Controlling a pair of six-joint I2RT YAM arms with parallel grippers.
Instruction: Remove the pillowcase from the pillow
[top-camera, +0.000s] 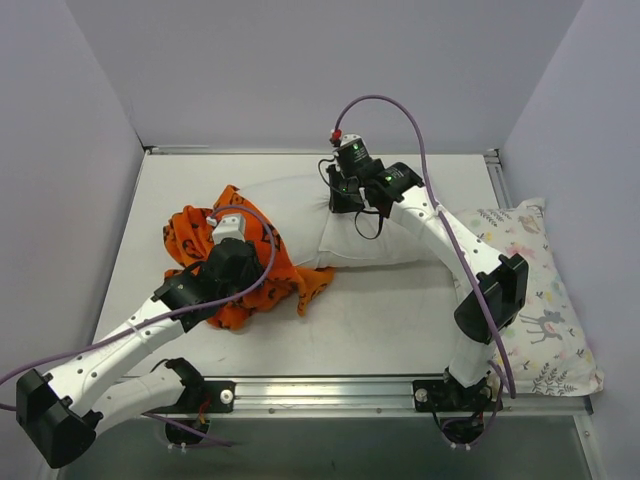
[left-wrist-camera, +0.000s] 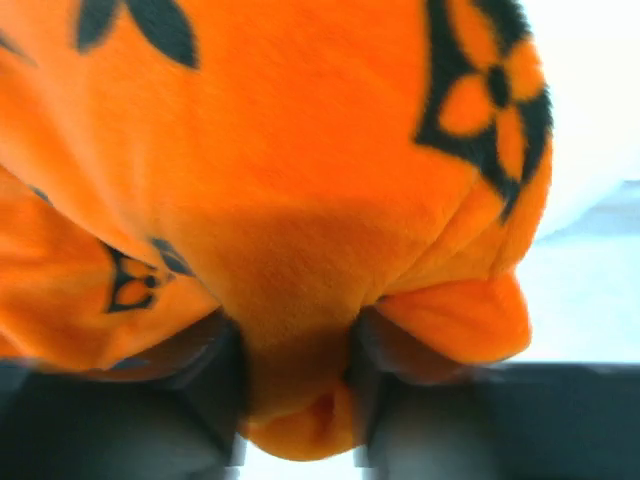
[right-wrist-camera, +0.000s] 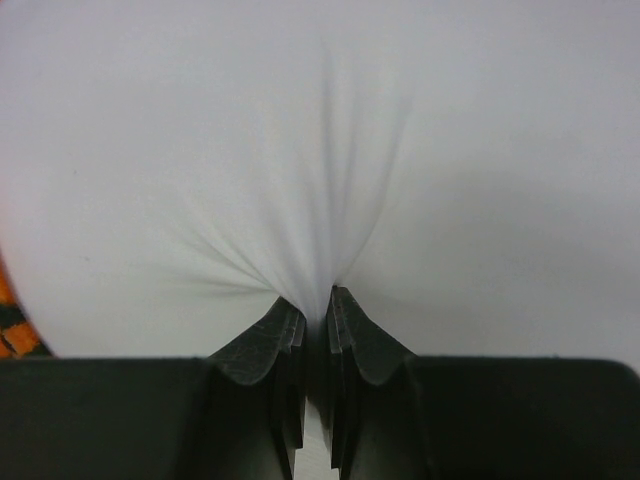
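Note:
The orange pillowcase (top-camera: 290, 280) with black motifs lies bunched at the left of the table, still against the left end of the white pillow (top-camera: 300, 205). My left gripper (top-camera: 228, 212) is down in that bunch. In the left wrist view its jaws stand apart and a thick fold of the pillowcase (left-wrist-camera: 300, 150) fills the gap of the left gripper (left-wrist-camera: 295, 370). My right gripper (top-camera: 345, 198) is partway along the pillow. In the right wrist view the right gripper (right-wrist-camera: 317, 305) is shut on a pinch of the pillow (right-wrist-camera: 300, 150), with creases fanning out from it.
A smaller pastel animal-print pillow (top-camera: 530, 290) lies along the table's right edge, beside my right arm. A metal rail (top-camera: 330, 390) runs along the near edge, and grey walls close in the back and both sides. An orange sliver of pillowcase (right-wrist-camera: 10, 325) shows at the right wrist view's left edge.

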